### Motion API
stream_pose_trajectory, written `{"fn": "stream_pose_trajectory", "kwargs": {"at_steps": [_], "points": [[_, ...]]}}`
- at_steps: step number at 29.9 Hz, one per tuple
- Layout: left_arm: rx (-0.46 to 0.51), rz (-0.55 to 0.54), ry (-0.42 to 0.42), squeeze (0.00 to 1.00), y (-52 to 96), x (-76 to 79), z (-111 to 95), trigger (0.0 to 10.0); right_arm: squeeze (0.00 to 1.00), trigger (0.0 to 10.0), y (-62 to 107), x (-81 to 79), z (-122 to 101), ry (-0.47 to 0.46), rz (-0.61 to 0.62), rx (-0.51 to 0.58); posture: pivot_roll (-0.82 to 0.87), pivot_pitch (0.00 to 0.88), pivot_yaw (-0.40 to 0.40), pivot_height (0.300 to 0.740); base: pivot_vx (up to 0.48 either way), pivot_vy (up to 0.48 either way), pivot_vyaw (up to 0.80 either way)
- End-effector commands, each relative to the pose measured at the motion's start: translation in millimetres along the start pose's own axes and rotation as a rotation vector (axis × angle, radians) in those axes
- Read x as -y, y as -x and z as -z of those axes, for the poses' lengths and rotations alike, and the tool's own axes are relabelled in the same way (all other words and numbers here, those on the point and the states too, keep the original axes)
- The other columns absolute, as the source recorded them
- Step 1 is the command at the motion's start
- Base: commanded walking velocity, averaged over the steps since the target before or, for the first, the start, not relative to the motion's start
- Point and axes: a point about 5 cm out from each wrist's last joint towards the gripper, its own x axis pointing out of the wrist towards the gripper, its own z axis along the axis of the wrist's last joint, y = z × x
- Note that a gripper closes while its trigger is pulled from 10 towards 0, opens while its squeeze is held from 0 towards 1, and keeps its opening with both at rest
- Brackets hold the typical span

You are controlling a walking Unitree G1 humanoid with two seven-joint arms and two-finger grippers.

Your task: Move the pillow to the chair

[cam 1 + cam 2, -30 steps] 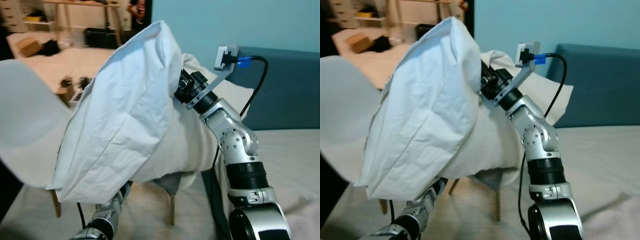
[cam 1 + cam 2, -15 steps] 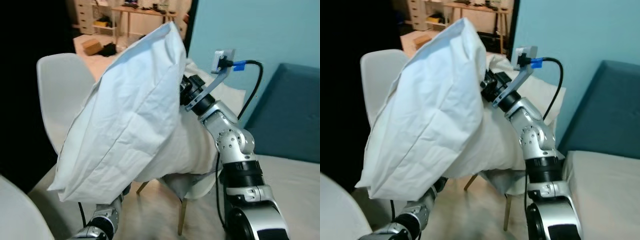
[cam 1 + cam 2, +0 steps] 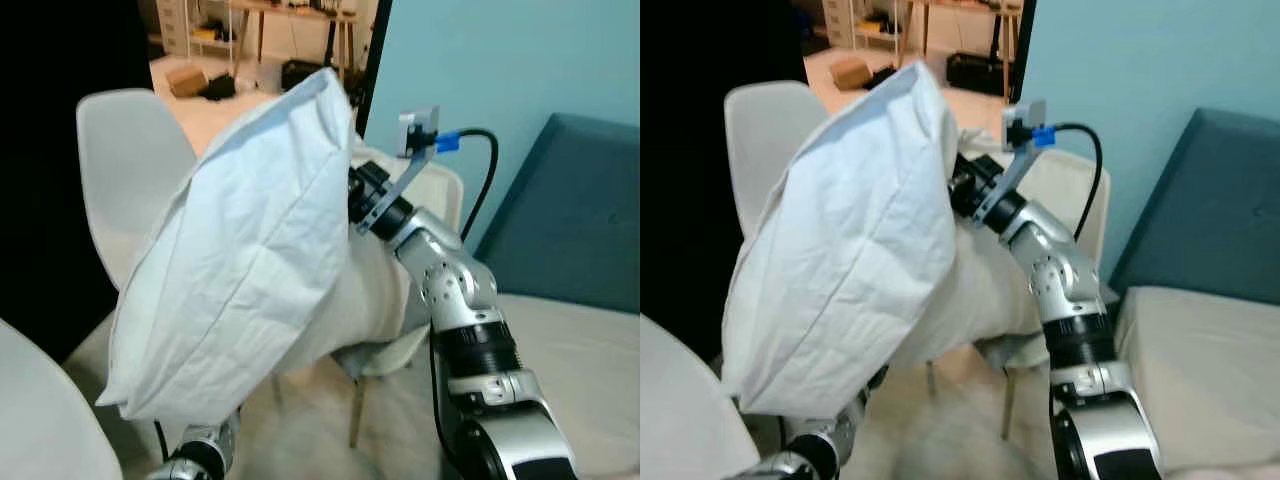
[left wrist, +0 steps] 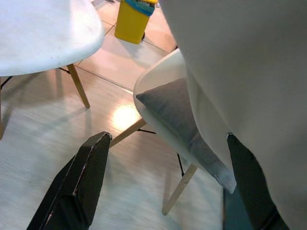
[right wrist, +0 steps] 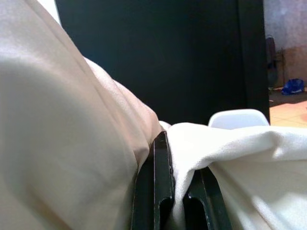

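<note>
Right gripper [image 5: 175, 201]: your two black fingers are pinched tight on a fold of cloth.
Pillow [image 5: 62, 139]: pale cloth bulges around them.
Backdrop: dark.

White chair [image 4: 158, 91] on wooden legs stands on a pale floor [image 4: 43, 143], a grey cushion [image 4: 177, 115] on its seat

1 white pillow [image 3: 250, 260], 2 grippers: the right gripper [image 5: 176, 201] pinched on a fold of its cover, the left gripper [image 4: 163, 182] spread wide beneath it. 3 white chairs: 1 behind [image 3: 125, 170], 1 at the near corner [image 3: 40, 420], 1 under the pillow [image 4: 158, 96] bearing 1 grey cushion [image 4: 177, 115]. 1 yellow bin [image 4: 133, 20].
</note>
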Motion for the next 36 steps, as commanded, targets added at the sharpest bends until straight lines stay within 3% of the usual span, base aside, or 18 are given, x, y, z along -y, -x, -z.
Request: {"fn": "stream_pose_trajectory", "kwargs": {"at_steps": [1, 15, 36], "points": [[0.059, 0.032, -0.020, 0.00, -5.7, 7.8, -12.1, 10.0, 0.00, 0.0, -8.3, -9.1, -3.3, 0.029, -0.069, 0.004, 0.11, 0.000, -0.111, 0.740, 0.000, 0.000, 0.00], [0.056, 0.040, -0.020, 0.00, -6.5, 10.7, -12.1, 10.0, 0.00, 0.0, -7.7, -5.3, -3.1, 0.064, -0.036, 0.004, 0.10, 0.000, -0.106, 0.740, 0.000, 0.000, 0.00], [0.024, 0.019, -0.011, 0.00, -5.2, 10.5, -6.4, 10.0, 0.00, 0.0, -3.9, -15.6, 9.0, 0.101, -0.102, -0.060, 0.10, 0.000, -0.104, 0.740, 0.000, 0.000, 0.77]]}}
